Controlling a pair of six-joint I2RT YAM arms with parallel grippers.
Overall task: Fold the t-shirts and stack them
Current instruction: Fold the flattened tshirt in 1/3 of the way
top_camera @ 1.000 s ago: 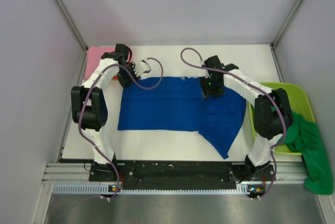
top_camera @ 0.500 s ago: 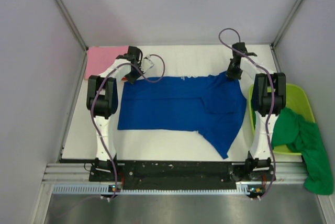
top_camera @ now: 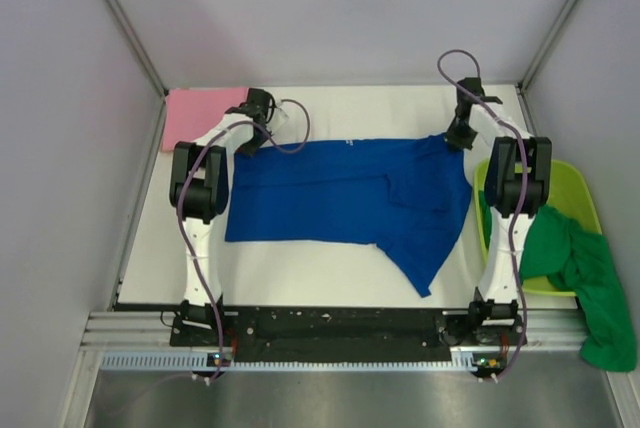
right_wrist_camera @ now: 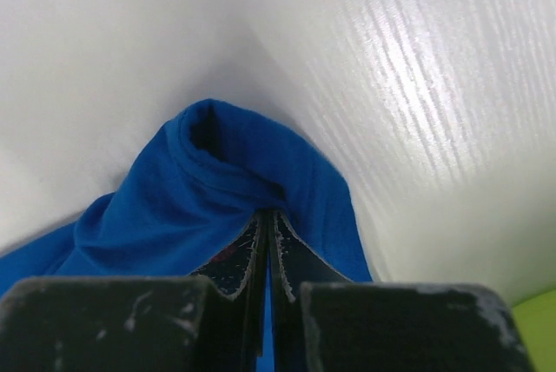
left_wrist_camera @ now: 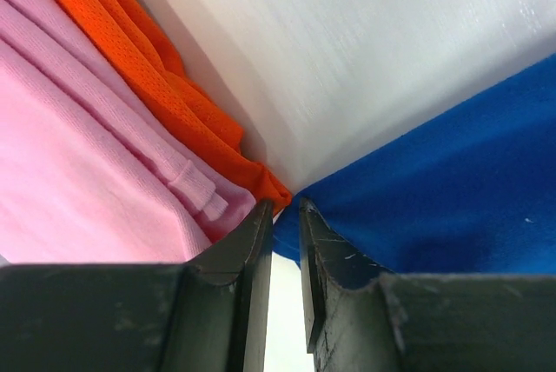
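Observation:
The royal blue t-shirt (top_camera: 340,193) lies spread across the white table, one sleeve pointing toward the near edge. My left gripper (top_camera: 244,145) is at its far left corner. In the left wrist view the gripper (left_wrist_camera: 285,209) is slightly open with the blue t-shirt's edge (left_wrist_camera: 452,198) at the fingertips. My right gripper (top_camera: 461,138) is at the far right corner. In the right wrist view the gripper (right_wrist_camera: 265,214) is shut on a bunched fold of the blue t-shirt (right_wrist_camera: 217,181). The pink t-shirt (top_camera: 198,111) lies folded at the far left. The green t-shirt (top_camera: 580,268) hangs over the tub.
The lime-green plastic tub (top_camera: 560,173) stands at the table's right edge. An orange cloth (left_wrist_camera: 174,85) lies under the pink t-shirt (left_wrist_camera: 87,172), right beside my left fingers. Grey walls enclose the table on three sides.
The right gripper has moved outward along the blue shirt's far edge, from mid-shirt to the far right corner. The shirt's top edge has stretched out flatter and wider.

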